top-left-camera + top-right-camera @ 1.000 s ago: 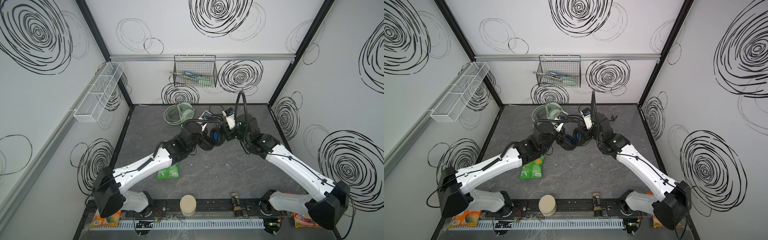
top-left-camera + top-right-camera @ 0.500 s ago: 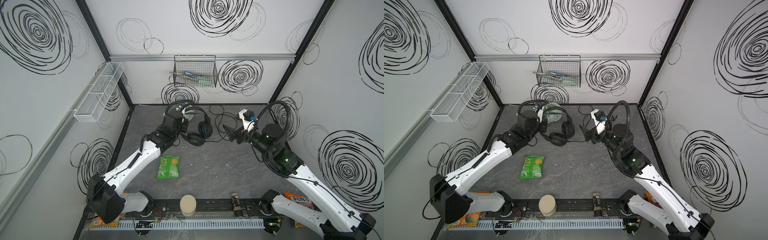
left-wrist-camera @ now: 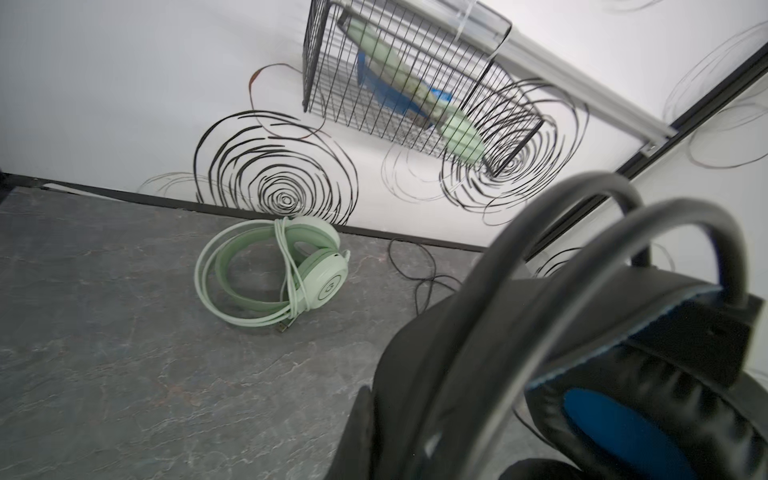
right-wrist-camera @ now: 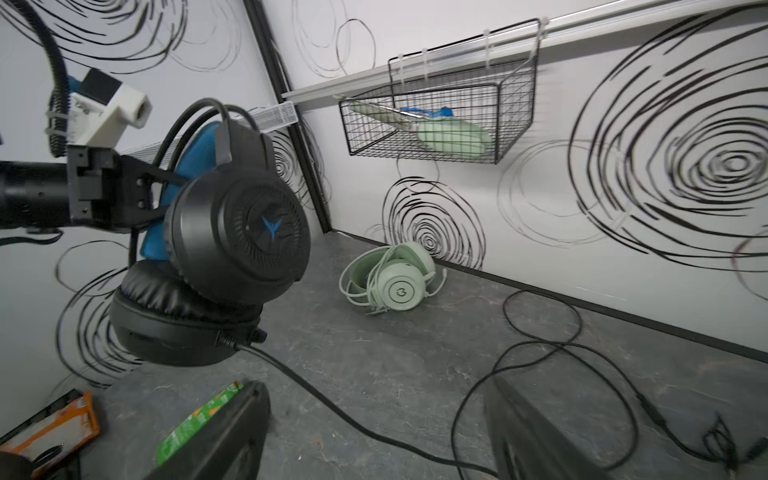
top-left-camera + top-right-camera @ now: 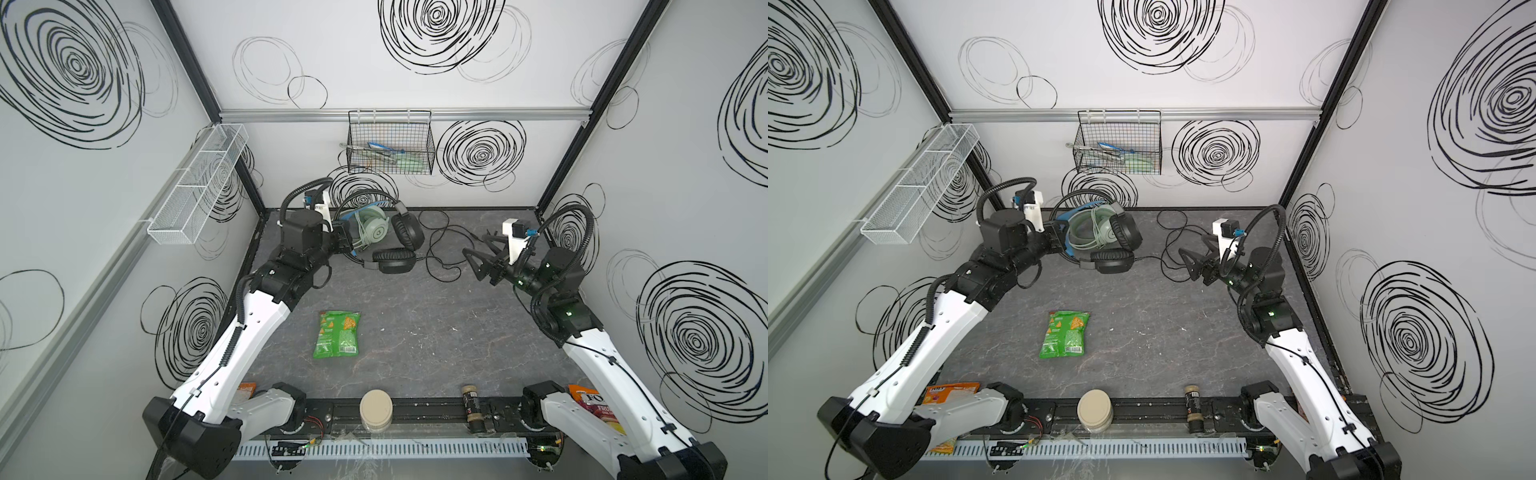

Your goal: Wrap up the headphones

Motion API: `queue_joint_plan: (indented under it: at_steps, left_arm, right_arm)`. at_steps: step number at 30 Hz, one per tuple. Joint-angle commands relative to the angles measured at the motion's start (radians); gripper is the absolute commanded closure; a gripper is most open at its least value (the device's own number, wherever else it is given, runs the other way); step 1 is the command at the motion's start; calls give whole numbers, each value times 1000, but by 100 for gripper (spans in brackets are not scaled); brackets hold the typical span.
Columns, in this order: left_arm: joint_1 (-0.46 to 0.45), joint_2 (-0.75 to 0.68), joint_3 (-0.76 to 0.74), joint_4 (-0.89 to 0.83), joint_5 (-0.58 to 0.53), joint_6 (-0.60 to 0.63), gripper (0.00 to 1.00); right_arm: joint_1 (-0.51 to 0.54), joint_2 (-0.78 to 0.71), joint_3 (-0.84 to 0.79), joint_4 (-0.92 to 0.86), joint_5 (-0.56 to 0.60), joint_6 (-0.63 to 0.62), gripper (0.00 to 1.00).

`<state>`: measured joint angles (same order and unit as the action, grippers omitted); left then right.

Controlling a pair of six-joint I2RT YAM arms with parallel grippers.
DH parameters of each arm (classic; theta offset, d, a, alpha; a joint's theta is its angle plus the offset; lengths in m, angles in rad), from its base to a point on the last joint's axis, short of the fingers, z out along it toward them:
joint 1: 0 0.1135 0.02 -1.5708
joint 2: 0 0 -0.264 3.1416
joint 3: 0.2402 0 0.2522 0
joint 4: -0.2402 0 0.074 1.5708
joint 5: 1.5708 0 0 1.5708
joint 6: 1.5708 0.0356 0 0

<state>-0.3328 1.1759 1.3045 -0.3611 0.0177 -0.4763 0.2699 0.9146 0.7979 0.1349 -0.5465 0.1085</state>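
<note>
My left gripper [image 5: 347,239] [image 5: 1061,239] is shut on the headband of the black headphones [image 5: 407,230] [image 5: 1125,232], which hang above the floor at the back left. In the right wrist view their earcup [image 4: 241,232] shows a blue logo. Their black cable [image 5: 444,249] [image 4: 332,407] trails in loose loops over the floor to the right. The mint-green headphones [image 5: 372,228] [image 3: 320,274] lie by the back wall with their pale cable coiled round them. My right gripper [image 5: 478,249] [image 4: 374,436] stands open at the right, above the cable and holding nothing.
A green snack bag [image 5: 337,340] lies mid-floor. A black wire basket [image 5: 390,145] hangs on the back wall and a white mesh shelf [image 5: 195,191] on the left wall. A round lid [image 5: 376,411] and a small bottle [image 5: 470,403] sit on the front rail.
Both grippers met at the black headphones mid-floor. The right gripper let go, opened and drew back right. The left arm carried the headphones toward the back left.
</note>
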Motion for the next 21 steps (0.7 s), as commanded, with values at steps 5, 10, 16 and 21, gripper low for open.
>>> queue_joint_plan:
  at_steps: [5,10,16,21]
  left_arm:
    - [83,25,185,-17,180,-100,100]
    - [90,56,281,-73,241,-111,100]
    - [98,29,240,-8,313,-197,100]
    - [117,20,243,22,353,-227,100]
  right_arm:
    - [36,-12,93,-138,-88,-221,16]
    - [55,-7,40,-85,-10,-276,15]
    - [96,80,37,48,11,-292,16]
    - [154,128,37,116,4,-272,17]
